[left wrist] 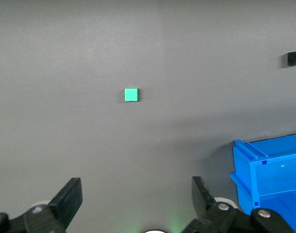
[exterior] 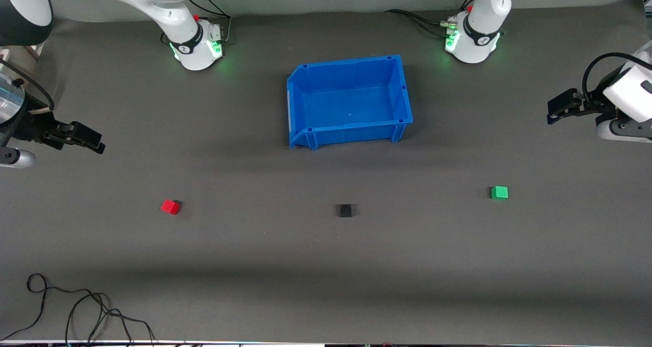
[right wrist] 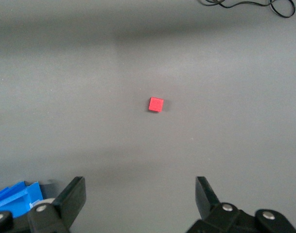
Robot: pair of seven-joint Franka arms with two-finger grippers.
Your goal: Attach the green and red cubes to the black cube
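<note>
The black cube (exterior: 346, 210) sits on the grey mat near the middle, nearer the front camera than the blue bin. The green cube (exterior: 499, 192) lies toward the left arm's end; it also shows in the left wrist view (left wrist: 131, 94), as does the black cube (left wrist: 292, 58). The red cube (exterior: 170, 207) lies toward the right arm's end and shows in the right wrist view (right wrist: 156, 104). My left gripper (exterior: 556, 110) (left wrist: 136, 189) is open and empty, up at its end of the table. My right gripper (exterior: 89, 139) (right wrist: 140, 190) is open and empty at its end.
An empty blue bin (exterior: 304, 93) stands between the two arm bases, also at the edge of the left wrist view (left wrist: 264, 170). A loose black cable (exterior: 76, 306) lies on the mat at the corner nearest the front camera, toward the right arm's end.
</note>
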